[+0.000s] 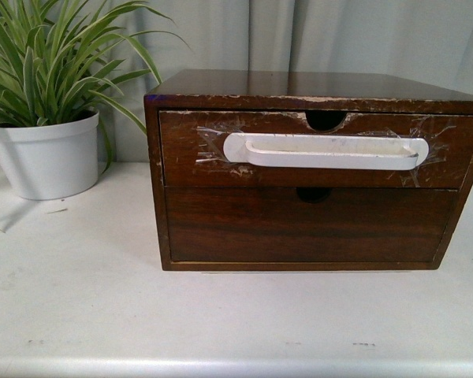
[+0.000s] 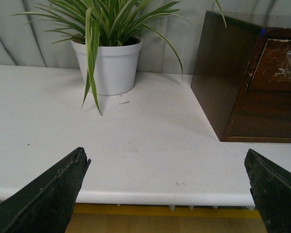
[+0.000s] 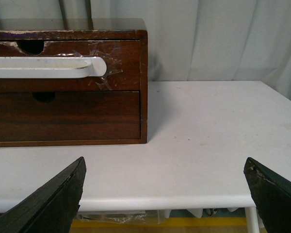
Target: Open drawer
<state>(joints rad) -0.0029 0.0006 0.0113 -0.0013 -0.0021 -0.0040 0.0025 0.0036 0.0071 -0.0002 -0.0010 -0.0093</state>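
The drawer (image 1: 189, 157) is the upper front of a dark brown wooden box on the white table. It carries a long white handle (image 1: 331, 151) held by clear tape, with a half-round notch (image 1: 325, 119) and a chipped top edge. It looks closed. It also shows in the right wrist view (image 3: 121, 77) and partly in the left wrist view (image 2: 276, 68). My left gripper (image 2: 167, 162) is open and empty, back at the table's front edge. My right gripper (image 3: 165, 167) is open and empty, also at the front edge, off the box's right corner. Neither arm shows in the front view.
A plain lower drawer front (image 1: 299, 224) without a handle sits under the upper one. A green plant in a white pot (image 1: 47, 153) stands left of the box, also in the left wrist view (image 2: 109, 65). The white table (image 1: 79, 299) stretches in front; grey curtains hang behind.
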